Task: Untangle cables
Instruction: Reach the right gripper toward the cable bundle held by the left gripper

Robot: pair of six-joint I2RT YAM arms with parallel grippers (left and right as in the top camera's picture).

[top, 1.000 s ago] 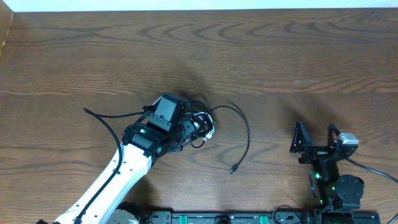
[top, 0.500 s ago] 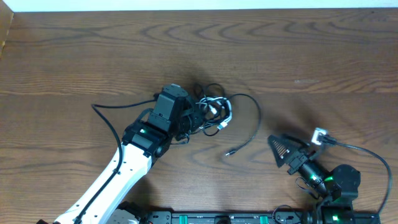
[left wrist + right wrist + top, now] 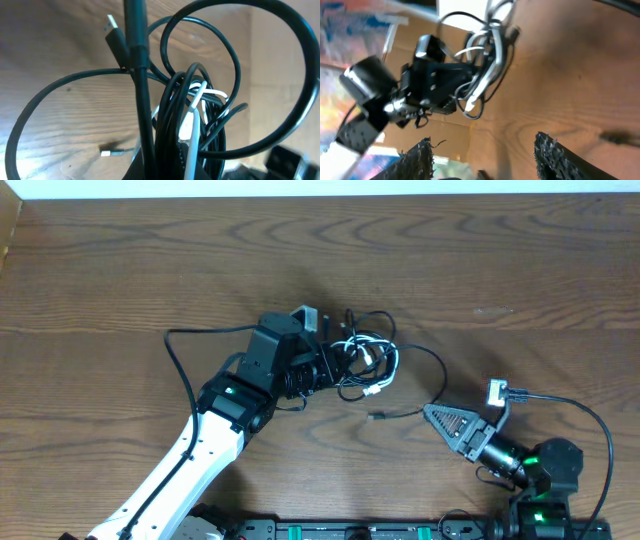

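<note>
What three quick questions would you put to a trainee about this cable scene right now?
1. Pick one: which gripper holds the tangled cable bundle? A, the left gripper; B, the right gripper; C, neither.
2. True or false: the right gripper is clamped on the bundle.
3. Fill in: all but one of the bundled cables are black; the odd cable is ____.
Key: 1 A. 2 false; its fingers stand apart, clear of the bundle. 3 white.
</note>
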